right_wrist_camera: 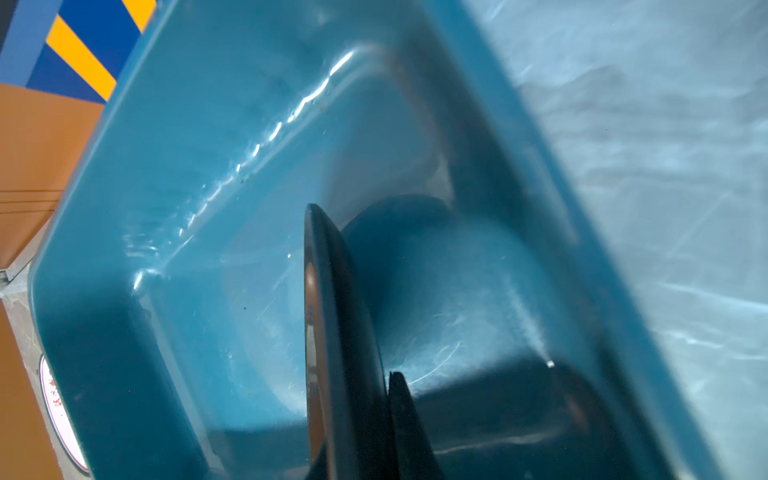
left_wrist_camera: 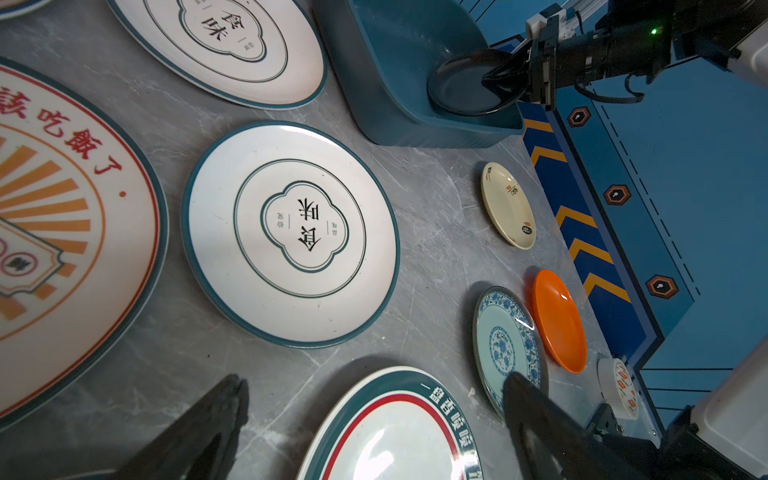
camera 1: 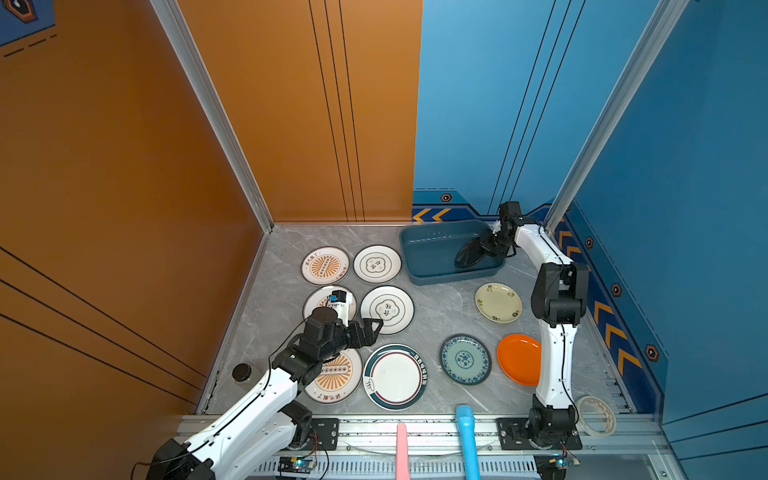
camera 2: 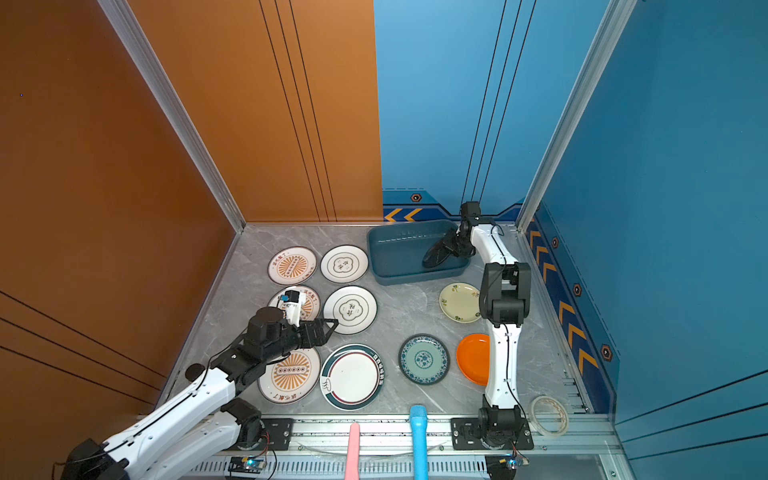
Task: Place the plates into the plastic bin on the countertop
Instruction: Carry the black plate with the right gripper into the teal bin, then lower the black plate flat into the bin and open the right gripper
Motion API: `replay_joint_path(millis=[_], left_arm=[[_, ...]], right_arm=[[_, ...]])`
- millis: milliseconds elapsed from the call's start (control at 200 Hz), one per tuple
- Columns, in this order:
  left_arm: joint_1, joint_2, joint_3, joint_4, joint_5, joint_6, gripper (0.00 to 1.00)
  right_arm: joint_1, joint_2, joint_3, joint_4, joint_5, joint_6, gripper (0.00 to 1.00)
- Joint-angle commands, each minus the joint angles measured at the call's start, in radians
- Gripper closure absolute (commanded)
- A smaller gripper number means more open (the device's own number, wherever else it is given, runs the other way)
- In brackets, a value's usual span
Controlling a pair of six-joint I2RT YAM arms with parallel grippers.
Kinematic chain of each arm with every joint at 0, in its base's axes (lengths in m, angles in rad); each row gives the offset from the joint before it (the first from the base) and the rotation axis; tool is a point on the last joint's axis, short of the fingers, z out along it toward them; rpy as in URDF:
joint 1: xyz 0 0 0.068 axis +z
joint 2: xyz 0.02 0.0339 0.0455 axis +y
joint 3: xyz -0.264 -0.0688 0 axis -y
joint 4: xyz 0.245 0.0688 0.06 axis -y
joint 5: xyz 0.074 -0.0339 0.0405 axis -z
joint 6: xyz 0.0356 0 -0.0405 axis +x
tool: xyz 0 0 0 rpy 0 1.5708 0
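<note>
My right gripper [camera 1: 484,247] is shut on the rim of a black plate [camera 1: 468,255], held tilted inside the right end of the plastic bin [camera 1: 428,253]; the right wrist view shows that plate [right_wrist_camera: 332,311] edge-on above the bin floor [right_wrist_camera: 208,208]. My left gripper [camera 1: 374,330] hangs open and empty above the countertop [camera 1: 432,307], between an emblem plate [camera 1: 386,309] and the teal-rimmed plate [camera 1: 395,376]. Other plates lying flat: sunburst [camera 1: 325,265], emblem [camera 1: 377,264], cream floral [camera 1: 498,302], blue patterned [camera 1: 465,358], orange [camera 1: 519,359]. The left arm partly covers two sunburst plates.
A tape roll [camera 1: 596,415] lies at the front right corner and a small dark-lidded jar [camera 1: 242,372] by the left wall. A pink stick [camera 1: 402,449] and a blue stick [camera 1: 467,436] jut over the front rail. Walls close in on three sides.
</note>
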Motion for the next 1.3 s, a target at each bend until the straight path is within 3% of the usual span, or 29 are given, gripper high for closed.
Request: replay_joint_path(millis=[0,561,851,1111,1296], left_arm=[[0.009,0.007,-0.013,-0.005,-0.011,0.010,0.02],[0.026,0.047,-0.005,0.021,0.007,0.014,0.02],[0.026,0.024,-0.010,0.014,0.007,0.008,0.02],[0.027,0.022,-0.008,0.009,0.001,0.008,0.02],[0.030,0.026,-0.008,0.011,-0.005,0.012,0.02]], right_arm=[[-0.017,0.036,0.025,-0.078,0.068,-0.051,0.91],[-0.043,0.069,0.111,-0.177,0.145,-0.115,0.67],[-0.042,0.059,0.140,-0.221,0.200,-0.126,0.60],[-0.026,0.009,0.182,-0.259,0.239,-0.157,0.59],[0.033,-0.032,0.234,-0.259,0.137,-0.191,0.57]])
